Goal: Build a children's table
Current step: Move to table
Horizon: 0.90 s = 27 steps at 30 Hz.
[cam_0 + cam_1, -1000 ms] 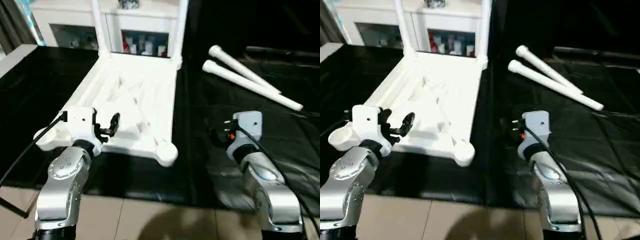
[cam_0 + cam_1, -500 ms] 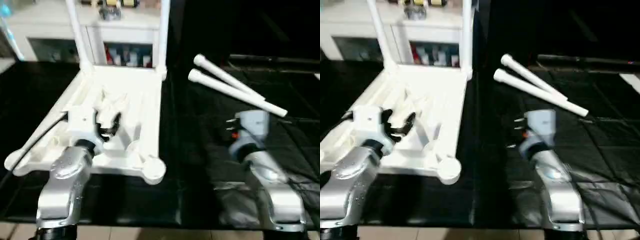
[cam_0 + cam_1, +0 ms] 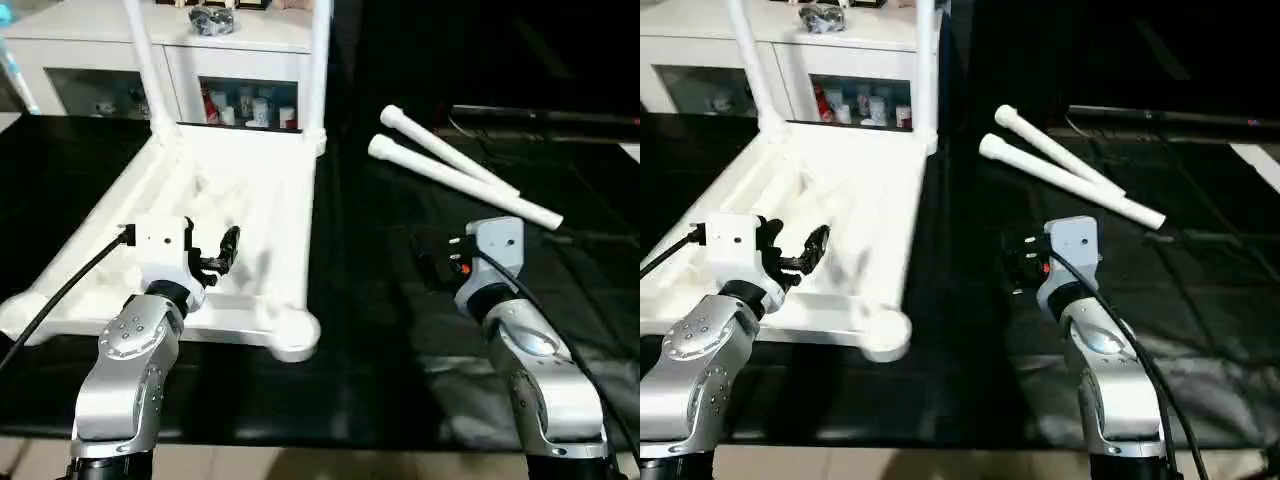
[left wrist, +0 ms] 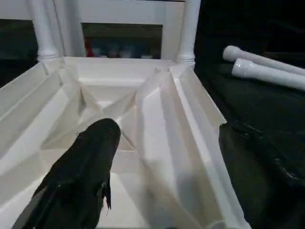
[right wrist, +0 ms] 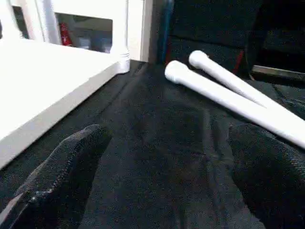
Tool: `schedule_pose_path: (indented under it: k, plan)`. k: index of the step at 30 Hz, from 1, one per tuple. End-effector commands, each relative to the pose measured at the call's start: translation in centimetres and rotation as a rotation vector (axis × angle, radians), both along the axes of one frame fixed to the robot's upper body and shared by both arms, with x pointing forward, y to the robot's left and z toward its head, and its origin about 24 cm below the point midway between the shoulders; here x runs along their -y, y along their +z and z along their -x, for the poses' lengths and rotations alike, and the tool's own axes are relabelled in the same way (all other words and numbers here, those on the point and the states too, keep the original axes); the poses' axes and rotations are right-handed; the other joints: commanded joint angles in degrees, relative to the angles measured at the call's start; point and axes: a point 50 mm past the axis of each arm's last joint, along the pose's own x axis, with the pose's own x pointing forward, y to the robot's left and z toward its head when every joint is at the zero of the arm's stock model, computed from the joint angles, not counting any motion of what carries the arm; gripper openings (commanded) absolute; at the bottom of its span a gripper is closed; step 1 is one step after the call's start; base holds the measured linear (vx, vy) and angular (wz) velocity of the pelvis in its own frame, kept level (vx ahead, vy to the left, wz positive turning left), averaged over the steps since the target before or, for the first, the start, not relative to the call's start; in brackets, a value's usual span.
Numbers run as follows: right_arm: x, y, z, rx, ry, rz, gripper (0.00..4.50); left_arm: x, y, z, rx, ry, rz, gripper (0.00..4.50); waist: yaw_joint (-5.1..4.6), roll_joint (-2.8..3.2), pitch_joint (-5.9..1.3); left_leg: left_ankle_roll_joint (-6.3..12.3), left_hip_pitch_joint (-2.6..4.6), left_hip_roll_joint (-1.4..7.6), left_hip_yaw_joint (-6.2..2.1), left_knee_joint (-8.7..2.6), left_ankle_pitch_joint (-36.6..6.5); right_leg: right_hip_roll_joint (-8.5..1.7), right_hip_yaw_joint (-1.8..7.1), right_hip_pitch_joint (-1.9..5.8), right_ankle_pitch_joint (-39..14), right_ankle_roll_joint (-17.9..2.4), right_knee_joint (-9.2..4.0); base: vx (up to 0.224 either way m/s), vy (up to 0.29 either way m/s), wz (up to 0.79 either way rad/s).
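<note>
Two silver forearms reach forward from six o'clock, each ending in a gripper of two black fingers. The left gripper hangs with its fingers spread wide and empty over the near half of the white plastic rectangular table top, which lies upside down on the black sheet-covered work surface, ribbed underside facing up. A round corner socket sits bare at about four o'clock from that gripper, near the top's closest edge. The right gripper hovers above the black sheet, its fingers also spread wide with nothing between them, well apart from the table top at its nine o'clock. Farther off, at about one o'clock from the right gripper, two loose white tapered tubular legs lie side by side on the sheet. At the top's far corners, two more white legs stand upright in their sockets. Beyond them stands a white cabinet with glass doors.
</note>
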Motion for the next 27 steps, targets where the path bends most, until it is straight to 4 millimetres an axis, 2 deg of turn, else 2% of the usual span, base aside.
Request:
schedule_pose_path:
  k: [1, 2, 3, 4, 5, 6, 7, 8, 9, 10, 11, 12, 13, 14, 15, 16, 17, 18, 19, 20, 21, 22, 23, 24, 25, 26, 27]
  plan:
    - [0.17, 0.09, -0.30, -0.002, -0.010, 0.006, 4.50, 0.15, 0.14, -0.11, 0.006, -0.001, -0.009, 3.74, 2.01, -2.19, -3.75, 7.04, -2.01, -2.74, 8.03, 9.80, -8.8, -8.88, 2.25, 3.49, -29.7, -19.2, -12.10, 0.012, -0.252, 0.39]
    - [0.17, 0.09, -0.32, -0.001, -0.009, 0.006, 4.50, 0.16, 0.14, -0.11, 0.006, -0.001, -0.009, 3.74, 2.69, -1.63, -2.58, 7.57, -2.82, -1.15, 9.28, 9.93, -8.0, -9.38, 1.51, 3.37, -27.6, -15.2, -11.40, 0.006, -0.244, 0.40]
    - [0.16, 0.11, -0.35, -0.001, -0.009, 0.007, 4.50, 0.16, 0.14, -0.12, 0.007, -0.001, -0.009, 3.74, 3.04, -0.89, -2.86, 8.55, -2.35, 0.69, 9.46, 7.65, -9.0, -10.53, 1.13, 4.36, -23.5, -11.8, -11.26, 0.006, -0.244, 0.40]
    - [0.15, 0.14, -0.40, 0.000, -0.007, 0.008, 4.50, 0.16, 0.12, -0.12, 0.007, -0.001, -0.009, 3.74, 3.05, -0.42, -3.29, 9.22, -2.00, 1.56, 9.40, 5.63, -8.7, -10.03, 0.21, 5.09, -21.5, -9.4, -11.22, 0.000, -0.233, 0.55]
    - [0.14, 0.16, -0.43, 0.001, -0.007, 0.007, 4.50, 0.16, 0.12, -0.12, 0.007, -0.001, -0.009, 3.74, 3.41, 2.52, -3.83, 10.80, 0.00, 6.13, 6.45, -0.55, -6.0, -7.59, -2.88, 6.30, -14.6, -1.3, -10.78, 0.018, -0.226, 0.67]
    - [0.14, 0.17, -0.45, 0.001, -0.006, 0.007, 4.50, 0.17, 0.12, -0.12, 0.007, -0.001, -0.009, 3.74, 1.92, 3.71, -4.25, 21.51, 5.04, 19.44, -6.05, -7.12, -1.4, -3.10, -0.92, -1.24, -13.3, 6.0, 4.28, 0.018, -0.226, 0.67]
    - [0.13, 0.18, -0.47, 0.001, -0.005, 0.007, 4.50, 0.17, 0.12, -0.12, 0.007, -0.001, -0.009, 3.74, 0.78, 2.40, -4.36, 25.04, 6.42, 18.69, -6.96, -5.65, 5.8, -3.10, 2.14, -5.46, -15.1, 5.4, 7.40, 0.030, -0.213, 0.71]
    - [0.12, 0.19, -0.49, 0.001, -0.005, 0.006, 4.50, 0.19, 0.12, -0.12, 0.007, -0.001, -0.009, 3.74, 0.88, 2.50, -3.72, 29.80, 5.26, 13.14, -6.07, -4.03, 14.4, -2.32, 5.32, -7.38, -12.7, 1.9, 9.76, 0.005, -0.222, 0.70]
    - [0.12, 0.20, -0.50, 0.001, -0.005, 0.006, 4.50, 0.20, 0.12, -0.13, 0.008, -0.001, -0.009, 3.74, 2.24, 2.78, -3.47, 32.71, 4.13, 9.65, -5.59, -4.07, 20.1, -1.44, 7.26, -7.52, -9.8, 0.3, 9.37, 0.005, -0.222, 0.70]
    - [0.12, 0.19, -0.50, 0.001, -0.005, 0.006, 4.50, 0.22, 0.12, -0.13, 0.008, -0.002, -0.009, 3.74, 1.76, 2.27, -3.83, 32.64, 3.69, 7.34, -5.51, -4.14, 21.6, -1.05, 7.89, -6.62, -7.9, -1.4, 7.88, -0.036, -0.269, 0.68]
    - [0.12, 0.19, -0.50, 0.002, -0.005, 0.006, 4.50, 0.23, 0.12, -0.12, 0.009, -0.003, -0.009, 3.74, 2.01, 1.24, -3.91, 31.08, 2.79, 2.47, -5.14, -4.81, 18.5, -0.19, 8.21, -4.14, -4.9, -7.5, 3.54, -0.048, -0.340, 0.62]
    - [0.13, 0.17, -0.50, 0.002, -0.005, 0.006, 4.50, 0.26, 0.10, -0.12, 0.009, -0.004, -0.010, 3.74, 3.07, 0.58, -3.10, 29.43, -1.35, -2.07, -2.14, -2.80, 11.6, -2.86, 7.64, -0.20, -0.6, -21.4, -1.84, -0.048, -0.340, 0.62]
    - [0.13, 0.17, -0.50, 0.002, -0.005, 0.006, 4.50, 0.26, 0.10, -0.12, 0.009, -0.004, -0.010, 3.74, 4.03, -1.33, -3.18, 26.44, -3.75, -4.87, 1.52, 2.22, 6.3, -4.90, 8.17, 2.11, 0.9, -27.4, -5.25, -0.060, -0.333, 0.62]
    - [0.16, 0.15, -0.50, 0.003, -0.009, 0.007, 4.50, 0.29, 0.08, -0.11, 0.009, -0.006, -0.011, 3.74, 5.54, -2.61, -3.87, 16.52, -4.66, -3.74, 7.31, 11.63, -5.7, -8.72, 7.41, 3.90, -5.2, -29.3, -8.15, -0.079, -0.301, 0.59]
    - [0.18, 0.15, -0.49, 0.004, -0.011, 0.007, 4.50, 0.30, 0.07, -0.10, 0.009, -0.008, -0.011, 3.74, 5.20, -2.77, -2.91, 9.71, -4.46, -2.67, 8.47, 12.16, -8.8, -8.02, 6.19, 2.80, -10.4, -23.4, -8.17, -0.079, -0.301, 0.59]
    - [0.20, 0.12, -0.47, 0.004, -0.016, 0.003, 4.50, 0.30, 0.07, -0.10, 0.008, -0.009, -0.011, 3.74, 5.13, -2.47, -2.16, 8.55, -3.50, -1.33, 8.82, 11.94, -11.0, -10.13, 5.43, 2.21, -13.9, -21.3, -8.69, -0.079, -0.311, 0.49]
    - [0.23, 0.10, -0.45, 0.004, -0.021, -0.002, 4.50, 0.30, 0.06, -0.09, 0.008, -0.010, -0.011, 3.74, 4.47, -2.39, -2.35, 7.20, -1.36, -1.18, 9.71, 9.12, -17.6, -8.70, 8.58, 3.15, -17.8, -16.9, -9.18, -0.067, -0.282, 0.25]
    - [0.27, 0.07, -0.42, 0.004, -0.027, -0.010, 4.50, 0.30, 0.05, -0.08, 0.007, -0.011, -0.011, 3.74, 4.35, -0.09, -2.63, 8.57, 0.37, 1.19, 8.43, 4.57, -14.5, -8.22, 8.07, 4.36, -19.4, -10.4, -10.66, -0.067, -0.282, 0.25]
    - [0.33, 0.04, -0.38, 0.002, -0.034, -0.018, 4.50, 0.30, 0.03, -0.07, 0.006, -0.013, -0.012, 3.74, 4.47, 1.40, -2.80, 8.77, 2.32, 3.57, 7.65, 1.45, -11.8, -6.35, 6.57, 4.01, -17.5, -5.7, -11.07, -0.067, -0.269, 0.15]
    - [0.34, -0.01, -0.26, 0.000, -0.034, -0.024, 4.50, 0.34, -0.02, 0.01, 0.003, -0.024, -0.013, 3.74, 3.75, 4.25, -4.21, 12.85, 7.19, 19.62, -2.97, -7.24, 0.2, -2.82, 2.59, -1.39, -11.2, 6.3, 1.06, -0.077, -0.258, 0.14]
    - [0.34, -0.02, -0.24, -0.001, -0.034, -0.025, 4.50, 0.35, -0.03, 0.02, 0.002, -0.027, -0.013, 3.74, 2.89, 3.02, -5.05, 14.32, 8.22, 22.65, -4.05, -7.15, 9.6, -3.73, 3.00, -4.91, -12.9, 9.4, 6.26, -0.077, -0.258, 0.14]
    - [0.29, -0.07, -0.14, -0.003, -0.030, -0.025, 4.50, 0.39, -0.07, 0.09, 0.001, -0.035, -0.016, 3.74, 3.29, 3.03, -4.40, 15.96, 6.70, 17.62, -0.48, -5.20, 22.7, -3.82, 4.84, -7.80, -10.1, 8.8, 10.33, -0.058, -0.222, 0.01]
    - [0.21, -0.11, -0.02, -0.005, -0.025, -0.026, 4.50, 0.47, -0.13, 0.20, -0.001, -0.046, -0.020, 3.74, 3.19, 2.37, -4.31, 25.73, 4.85, 11.61, 3.05, -4.73, 31.7, -3.13, 6.59, -7.47, -1.1, 4.1, 7.53, -0.066, -0.240, 0.02]
    - [0.18, -0.12, 0.03, -0.006, -0.024, -0.027, 4.50, 0.49, -0.14, 0.24, -0.002, -0.050, -0.020, 3.74, 2.87, 1.44, -4.53, 28.12, 4.07, 9.53, 4.29, -4.79, 29.6, -2.56, 6.86, -6.09, 2.2, 1.2, 5.44, -0.066, -0.240, 0.02]
    - [0.18, -0.12, 0.03, -0.006, -0.024, -0.027, 4.50, 0.49, -0.14, 0.24, -0.002, -0.050, -0.020, 3.74, 2.52, 0.39, -4.77, 29.41, 3.55, 7.56, 5.10, -4.94, 25.5, -2.42, 7.26, -4.54, 5.5, -2.6, 3.11, -0.064, -0.307, -0.02]
    - [0.06, -0.13, 0.12, -0.008, -0.018, -0.030, 4.50, 0.51, -0.23, 0.32, -0.006, -0.053, -0.003, 3.74, 2.66, -1.97, -4.90, 28.01, 1.11, 1.60, 7.57, -3.04, 11.6, -3.00, 7.53, -1.48, 8.4, -14.4, -2.26, -0.057, -0.325, -0.09]
    - [0.06, -0.13, 0.12, -0.008, -0.018, -0.030, 4.50, 0.51, -0.23, 0.32, -0.006, -0.053, -0.003, 3.74, 3.57, -3.28, -5.16, 26.57, -1.54, -3.41, 10.05, 5.62, 0.9, -6.66, 10.25, 1.05, 7.7, -19.6, -5.88, -0.057, -0.325, -0.09]
